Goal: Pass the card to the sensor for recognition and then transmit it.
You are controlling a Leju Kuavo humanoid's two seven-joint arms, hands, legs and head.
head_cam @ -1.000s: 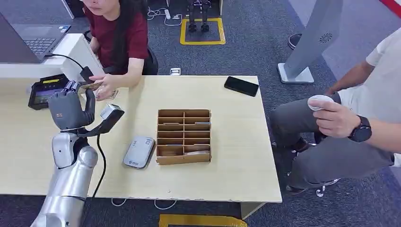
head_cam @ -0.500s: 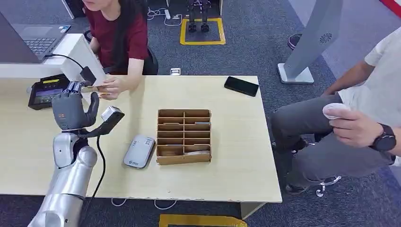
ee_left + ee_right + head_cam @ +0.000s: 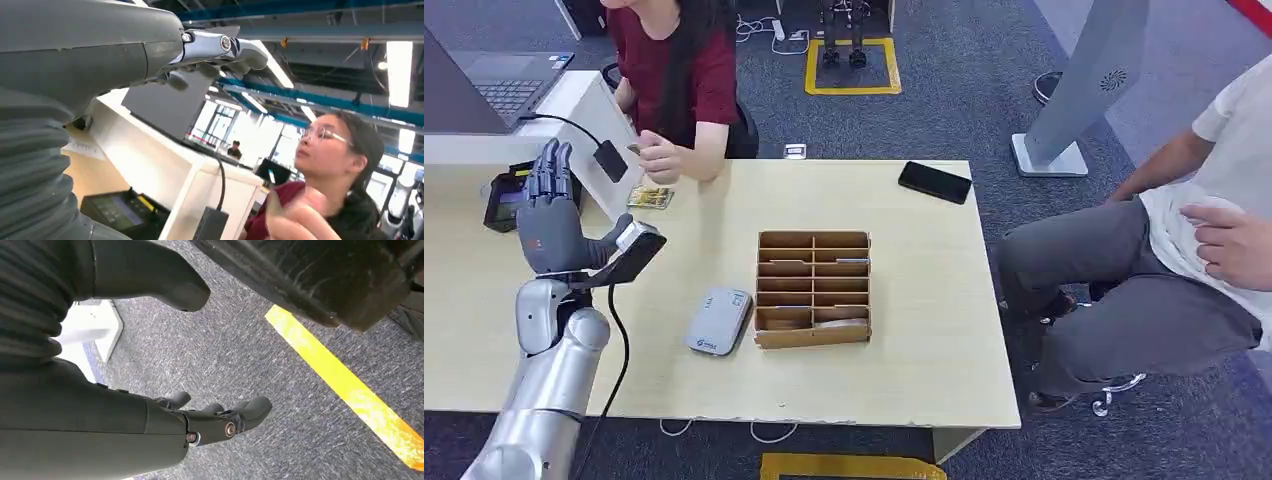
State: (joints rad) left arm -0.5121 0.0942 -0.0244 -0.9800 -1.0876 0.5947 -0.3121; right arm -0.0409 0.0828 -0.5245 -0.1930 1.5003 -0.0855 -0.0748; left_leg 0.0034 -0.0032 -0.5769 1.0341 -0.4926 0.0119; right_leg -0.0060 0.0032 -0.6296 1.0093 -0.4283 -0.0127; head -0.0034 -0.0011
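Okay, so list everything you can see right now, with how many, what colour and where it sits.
Pale wooden table: one, centre.
Brown cardboard divider box: one, table middle.
Grey-white card reader: one, left of the box.
Black phone: one, far right table edge.
Yellowish card: one, flat on the table near the person's hand.
Black payment terminal: one, far left, behind the left hand.
Laptop: one, grey, raised white counter.
Person in red top: one, seated behind the table.
Person in white shirt: one, seated right.
Left hand: grey, raised, fingers apart, holding nothing.
Right hand: dark grey, hanging over carpet, holding nothing.
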